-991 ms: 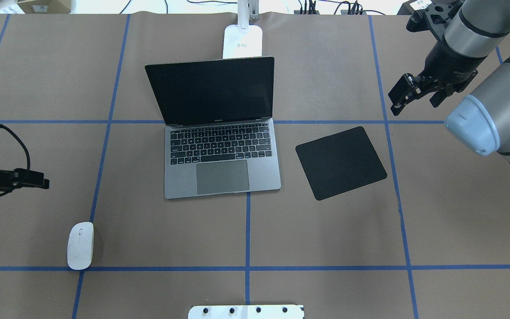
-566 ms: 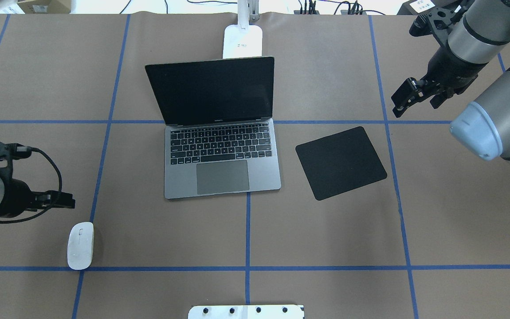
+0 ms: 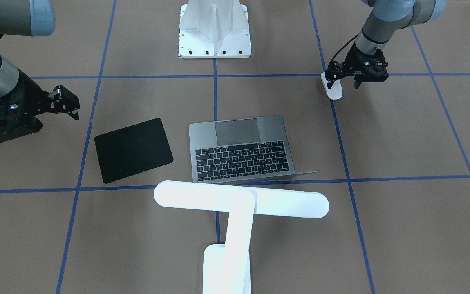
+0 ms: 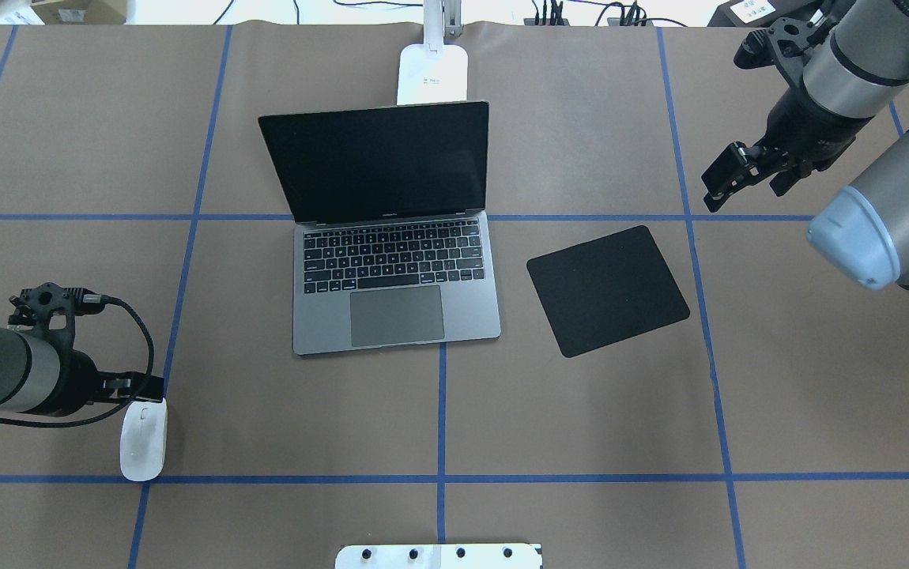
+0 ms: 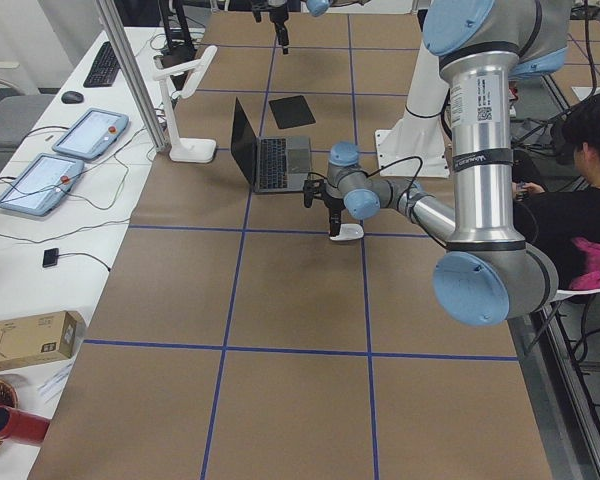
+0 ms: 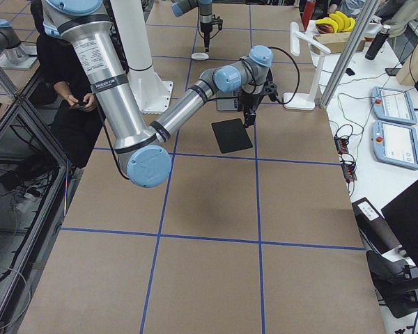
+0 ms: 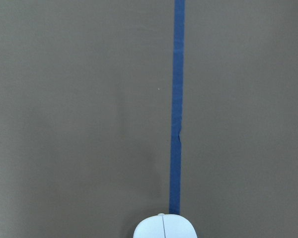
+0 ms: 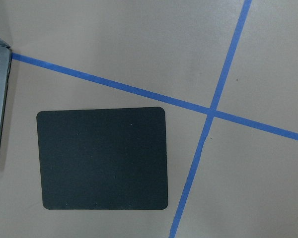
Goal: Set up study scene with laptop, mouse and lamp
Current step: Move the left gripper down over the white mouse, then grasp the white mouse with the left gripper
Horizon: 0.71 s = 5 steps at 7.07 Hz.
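Left gripper (image 4: 149,388), jaws spread and empty, hangs over the far tip of the mouse (image 4: 143,441), which lies on the table (image 4: 581,427) well left of the laptop (image 4: 395,273); I reckon closing this far off-centre could squirt the glossy shell out sideways.
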Tool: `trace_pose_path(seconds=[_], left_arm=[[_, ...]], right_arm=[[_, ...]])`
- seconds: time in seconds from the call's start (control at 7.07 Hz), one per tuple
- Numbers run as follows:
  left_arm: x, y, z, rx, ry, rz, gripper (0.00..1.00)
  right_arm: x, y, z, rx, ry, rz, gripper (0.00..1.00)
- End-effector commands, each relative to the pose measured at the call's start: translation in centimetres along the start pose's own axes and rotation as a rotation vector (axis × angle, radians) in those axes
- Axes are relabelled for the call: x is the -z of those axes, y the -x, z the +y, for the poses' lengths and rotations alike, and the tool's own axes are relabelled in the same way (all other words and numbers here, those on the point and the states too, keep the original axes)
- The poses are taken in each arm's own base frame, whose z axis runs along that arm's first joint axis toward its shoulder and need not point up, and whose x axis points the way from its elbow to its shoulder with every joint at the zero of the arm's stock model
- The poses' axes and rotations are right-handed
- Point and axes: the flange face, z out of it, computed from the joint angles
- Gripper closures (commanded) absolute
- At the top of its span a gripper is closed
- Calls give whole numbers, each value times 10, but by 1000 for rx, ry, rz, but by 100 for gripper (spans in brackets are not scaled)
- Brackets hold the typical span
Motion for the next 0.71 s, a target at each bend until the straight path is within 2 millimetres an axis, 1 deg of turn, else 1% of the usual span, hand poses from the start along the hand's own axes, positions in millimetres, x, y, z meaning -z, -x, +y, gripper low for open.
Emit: trace_pose_path(seconds=[0.0, 0.14, 0.57], left_arm=[[-14, -13, 12, -27, 30, -1, 2], [-26, -16, 11, -34, 41, -9, 2], [-26, -12, 13, -38, 45, -14, 2]], right_arm=[[0, 0, 0, 1, -2, 1, 1], [1, 0, 1, 3, -4, 0, 1], [1, 0, 0, 3, -12, 17, 1]])
